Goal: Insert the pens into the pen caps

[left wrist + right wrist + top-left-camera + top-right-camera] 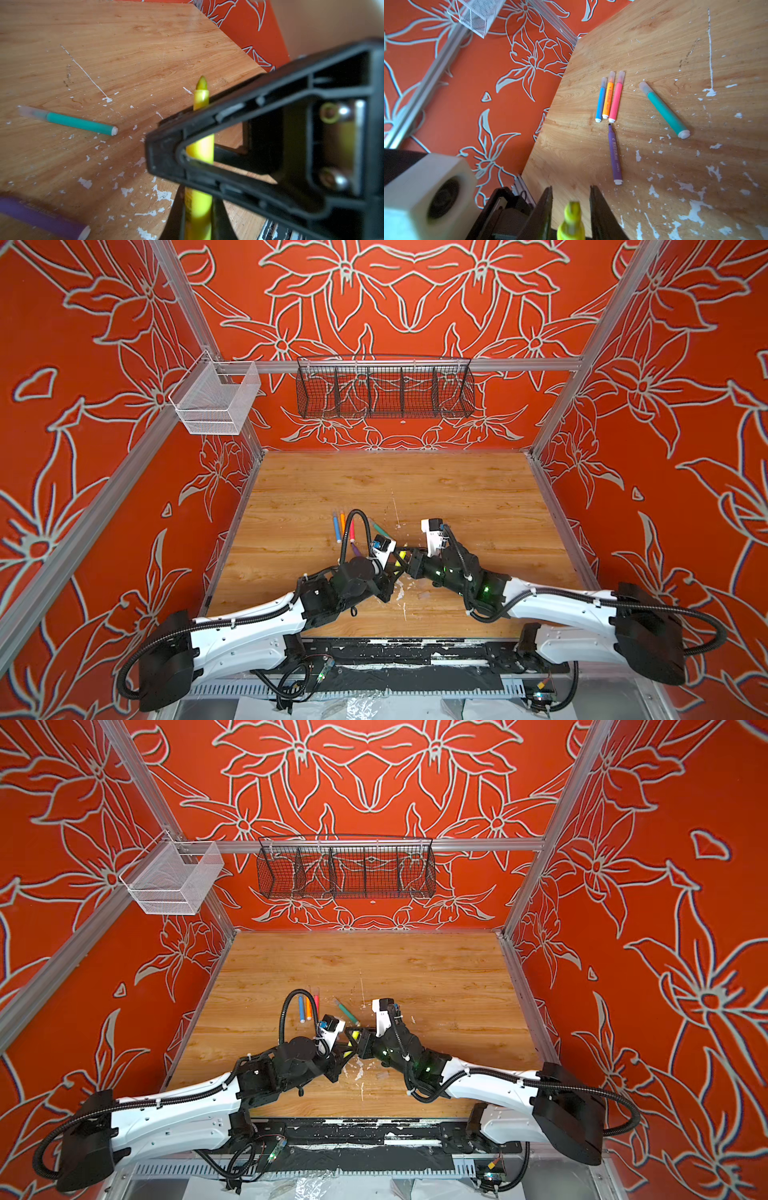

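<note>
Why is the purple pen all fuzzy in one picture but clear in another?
In the left wrist view the purple pen sits near the lens, out of focus, while the green pen farther off is sharp; in the right wrist view the purple pen looks crisp, but the yellow pen close to that camera blurs.

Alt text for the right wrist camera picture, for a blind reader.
An uncapped yellow pen sits between the parted fingers of the right hand. On the wooden table lie a blue pen, orange pen and pink pen, capped and side by side, a capped green pen apart, and an uncapped purple pen.
</note>
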`<action>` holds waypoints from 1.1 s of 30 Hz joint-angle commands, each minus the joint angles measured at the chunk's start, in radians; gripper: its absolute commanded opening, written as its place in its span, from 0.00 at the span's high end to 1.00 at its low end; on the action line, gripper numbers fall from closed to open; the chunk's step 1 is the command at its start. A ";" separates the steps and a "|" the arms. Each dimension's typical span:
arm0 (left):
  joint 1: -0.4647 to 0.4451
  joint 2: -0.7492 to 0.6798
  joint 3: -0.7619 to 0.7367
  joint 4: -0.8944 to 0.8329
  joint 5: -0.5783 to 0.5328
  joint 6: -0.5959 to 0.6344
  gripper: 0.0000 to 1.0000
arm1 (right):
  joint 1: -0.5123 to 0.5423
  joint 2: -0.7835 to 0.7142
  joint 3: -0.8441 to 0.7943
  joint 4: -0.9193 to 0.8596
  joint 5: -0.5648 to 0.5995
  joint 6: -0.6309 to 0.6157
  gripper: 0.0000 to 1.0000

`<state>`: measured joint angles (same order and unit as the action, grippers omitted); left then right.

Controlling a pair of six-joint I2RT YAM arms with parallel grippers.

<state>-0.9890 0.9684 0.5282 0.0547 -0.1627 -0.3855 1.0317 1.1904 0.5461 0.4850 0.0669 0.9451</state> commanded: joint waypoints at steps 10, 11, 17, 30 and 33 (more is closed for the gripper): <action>0.457 0.007 0.229 -0.362 0.028 -0.184 1.00 | 0.007 -0.209 -0.021 -0.599 0.202 -0.015 0.48; 0.469 0.007 0.193 -0.303 0.009 -0.164 1.00 | 0.007 -0.199 -0.017 -0.638 0.200 -0.013 0.48; 0.470 -0.007 0.071 -0.164 -0.015 -0.080 1.00 | 0.011 -0.096 -0.001 -0.748 0.181 -0.003 0.46; 0.470 -0.043 0.049 -0.126 0.032 -0.043 1.00 | 0.059 0.188 0.138 -0.771 0.175 -0.027 0.39; 0.470 -0.030 0.055 -0.121 0.045 -0.041 1.00 | 0.087 0.217 0.165 -0.801 0.198 -0.026 0.38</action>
<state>-0.5228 0.9340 0.5694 -0.0914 -0.1352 -0.4416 1.0962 1.3899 0.6796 -0.2604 0.2287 0.9195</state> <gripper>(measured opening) 0.132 0.620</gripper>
